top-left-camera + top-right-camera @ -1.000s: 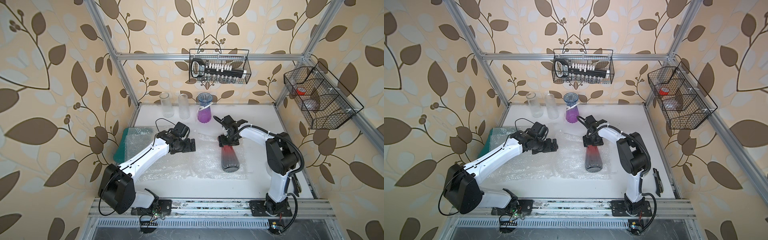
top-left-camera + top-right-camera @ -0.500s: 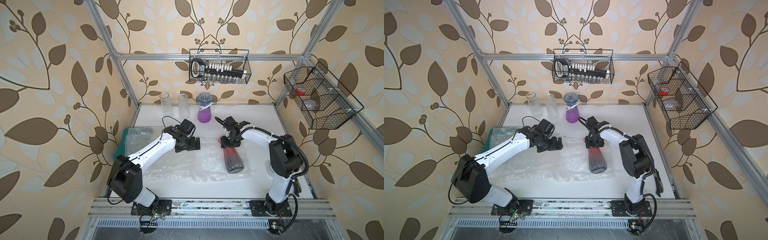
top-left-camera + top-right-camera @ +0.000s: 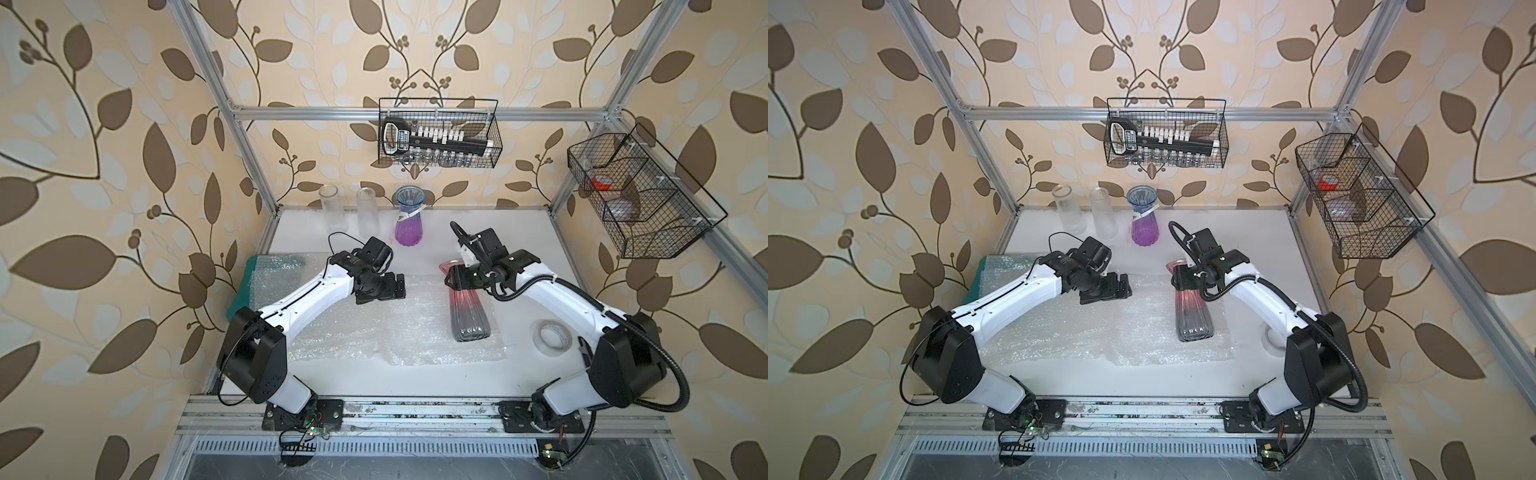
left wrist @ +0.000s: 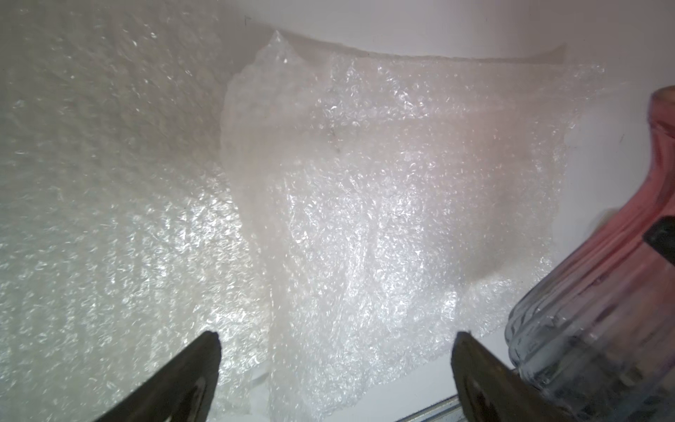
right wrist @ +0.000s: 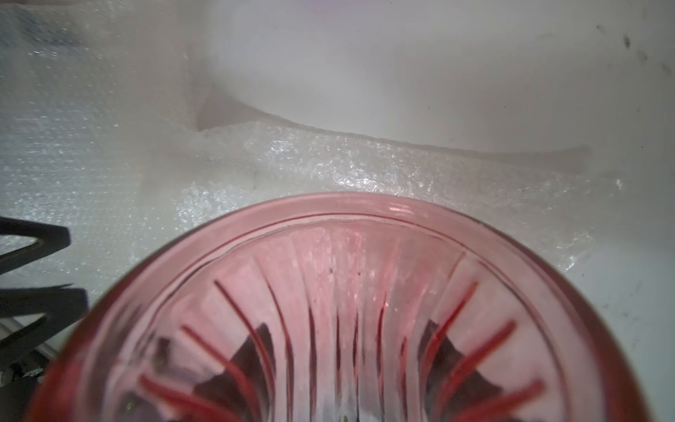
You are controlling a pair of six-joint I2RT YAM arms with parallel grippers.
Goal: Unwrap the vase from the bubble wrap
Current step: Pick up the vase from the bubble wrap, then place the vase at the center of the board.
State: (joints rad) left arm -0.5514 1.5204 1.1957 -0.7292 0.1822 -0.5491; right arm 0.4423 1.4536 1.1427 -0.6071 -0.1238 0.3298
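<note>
My right fingers (image 3: 457,277) pinch the vase (image 3: 467,313) neck, likely to lift it, while my left fingers (image 4: 193,376) hover beside it, spread wide, ready to pin the wrap (image 3: 395,328).

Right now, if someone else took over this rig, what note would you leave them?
Left end effector: open, empty, hovering over the bubble wrap.
Right end effector: closed on the neck of the red vase, which is being tilted up from the wrap.
Done: the vase is bare; the wrap lies spread open beneath it.
Left: probably lift the vase clear of the sheet, perhaps stand it near the purple vase at the back.
</note>
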